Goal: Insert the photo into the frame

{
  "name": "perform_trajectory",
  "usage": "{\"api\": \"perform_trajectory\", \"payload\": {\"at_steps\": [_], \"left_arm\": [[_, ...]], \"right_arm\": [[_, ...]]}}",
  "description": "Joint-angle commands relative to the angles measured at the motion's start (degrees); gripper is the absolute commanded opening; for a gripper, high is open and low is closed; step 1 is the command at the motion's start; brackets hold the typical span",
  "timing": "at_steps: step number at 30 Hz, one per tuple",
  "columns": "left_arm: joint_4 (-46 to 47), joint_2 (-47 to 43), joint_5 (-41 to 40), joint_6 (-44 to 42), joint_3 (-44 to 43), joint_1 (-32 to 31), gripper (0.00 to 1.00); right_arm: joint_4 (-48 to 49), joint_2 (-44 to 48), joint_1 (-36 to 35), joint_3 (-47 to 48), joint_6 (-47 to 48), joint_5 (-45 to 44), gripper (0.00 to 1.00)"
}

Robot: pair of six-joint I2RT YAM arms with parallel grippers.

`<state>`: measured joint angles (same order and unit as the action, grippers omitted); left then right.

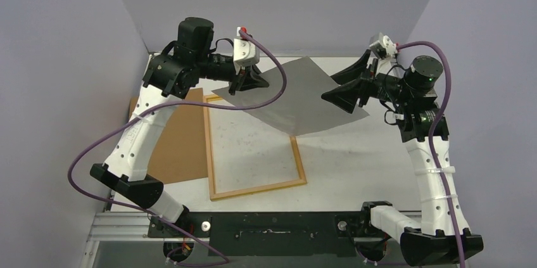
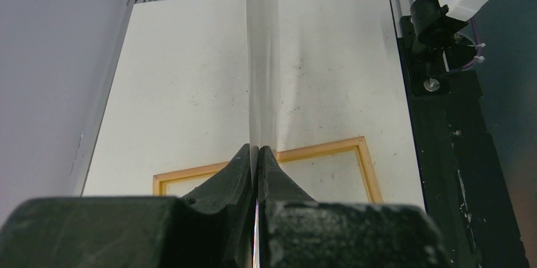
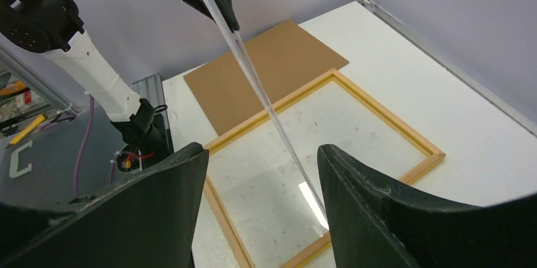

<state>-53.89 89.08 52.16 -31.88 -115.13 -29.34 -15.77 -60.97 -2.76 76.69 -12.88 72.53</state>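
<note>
My left gripper (image 1: 244,84) is shut on the left side of a thin grey sheet (image 1: 297,97) and holds it tilted in the air over the frame's far end. This looks like the photo seen from its plain side; no print shows. In the left wrist view the sheet (image 2: 263,59) rises edge-on from the shut gripper (image 2: 256,151). The frame (image 1: 253,191) lies flat with its light-wood side up, and table shows through it. My right gripper (image 1: 339,90) is open at the sheet's right edge. In the right wrist view the sheet's edge (image 3: 253,81) runs between the open jaws (image 3: 263,149) without touching.
The brown backing board (image 1: 174,141) lies flat on the table left of the frame, partly under the left arm; it also shows in the right wrist view (image 3: 272,71). Purple walls close in the table on the left, back and right. The arm bases and a black rail sit at the near edge.
</note>
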Motion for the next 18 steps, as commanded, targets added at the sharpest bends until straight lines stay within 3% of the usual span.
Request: {"api": "perform_trajectory", "payload": {"at_steps": [1, 11, 15, 18], "left_arm": [[-1.29, -0.82, 3.82, -1.2, -3.6, 0.94, 0.0], [-3.19, -1.92, 3.75, -3.6, -3.1, 2.29, 0.0], [-2.66, -1.93, 3.89, -3.4, -3.08, 2.91, 0.0], [-1.41, -1.78, 4.14, -2.36, -2.99, 3.6, 0.0]], "right_arm": [[-1.63, -0.14, -0.75, -2.35, 2.94, 1.04, 0.65], [-2.61, -1.64, -1.18, -1.59, 4.37, 1.75, 0.65], [-3.92, -2.38, -1.58, -0.62, 5.07, 2.73, 0.45], [-4.41, -2.4, -1.96, -1.53, 5.06, 2.98, 0.37]]}}
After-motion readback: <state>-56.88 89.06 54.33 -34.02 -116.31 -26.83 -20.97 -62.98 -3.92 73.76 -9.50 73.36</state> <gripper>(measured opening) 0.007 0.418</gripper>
